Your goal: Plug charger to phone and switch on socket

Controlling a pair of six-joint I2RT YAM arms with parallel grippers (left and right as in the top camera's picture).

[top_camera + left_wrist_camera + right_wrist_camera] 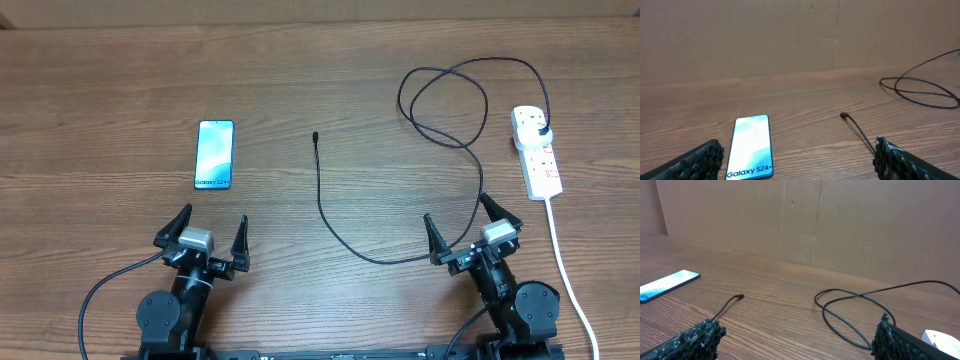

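Observation:
The phone (pixel 215 154) lies face up at the left, its light-blue screen reading "Galaxy S24+" (pixel 751 146); it also shows at the left edge of the right wrist view (pixel 667 284). The charger's black cable (pixel 330 215) runs from its connector tip (pixel 315 134) in a curve, then loops at the back right, and its black plug (pixel 540 131) sits in the white socket (pixel 537 151). My left gripper (pixel 211 227) stands open just in front of the phone. My right gripper (pixel 463 222) stands open over the cable's bend. The tip shows in both wrist views (pixel 844 116) (pixel 740 297).
The socket's white cord (pixel 565 260) runs down the right side past my right arm. A brown cardboard wall (pixel 800 35) closes off the back of the wooden table (pixel 120 80). A corner of the socket (pixel 942 341) shows beside my right finger.

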